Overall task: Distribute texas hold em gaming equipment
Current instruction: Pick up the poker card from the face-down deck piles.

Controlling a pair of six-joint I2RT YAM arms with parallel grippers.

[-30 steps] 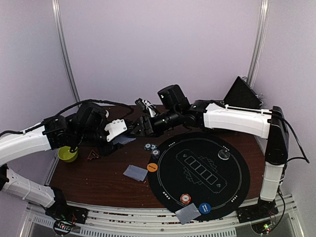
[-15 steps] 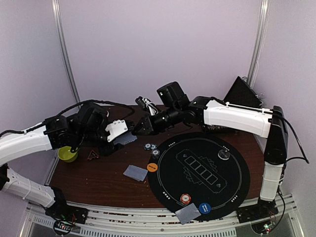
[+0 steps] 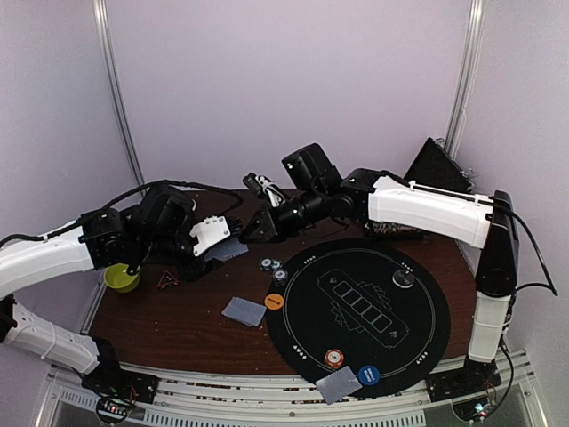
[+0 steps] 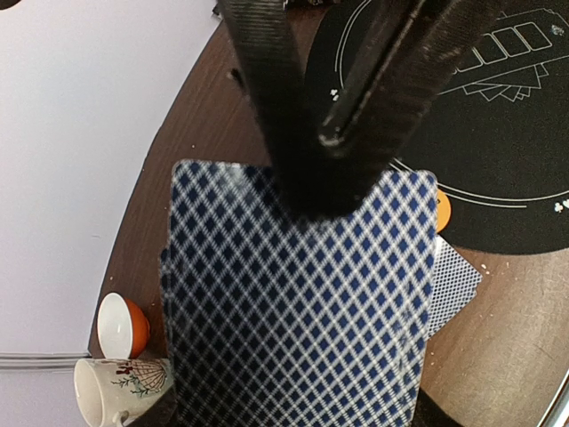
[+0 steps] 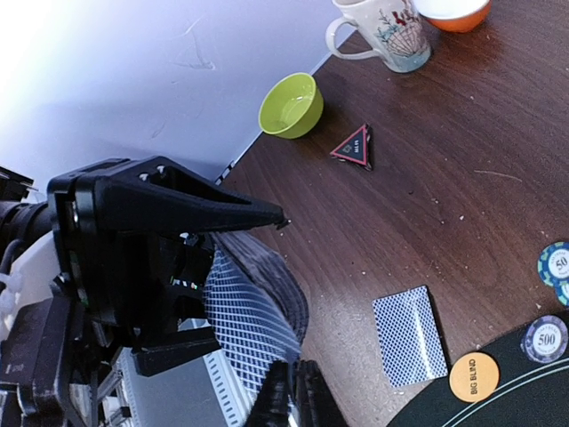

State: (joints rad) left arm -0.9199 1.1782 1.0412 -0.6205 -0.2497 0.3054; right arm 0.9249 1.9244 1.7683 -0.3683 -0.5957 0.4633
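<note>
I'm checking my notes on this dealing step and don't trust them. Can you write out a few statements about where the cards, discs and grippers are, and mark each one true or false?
1. The left gripper holds a deck of cards with blue diamond backs. True.
2. The right gripper hangs open over the black mat. False: it is shut on a card at the deck, off the mat's far left side.
3. A green bowl sits near the table's left edge. True.
4. The orange disc lies in the middle of the mat. False: it sits at the mat's left edge, beside a face-down card.
5. The mug stands upright next to an orange bowl. True.
</note>
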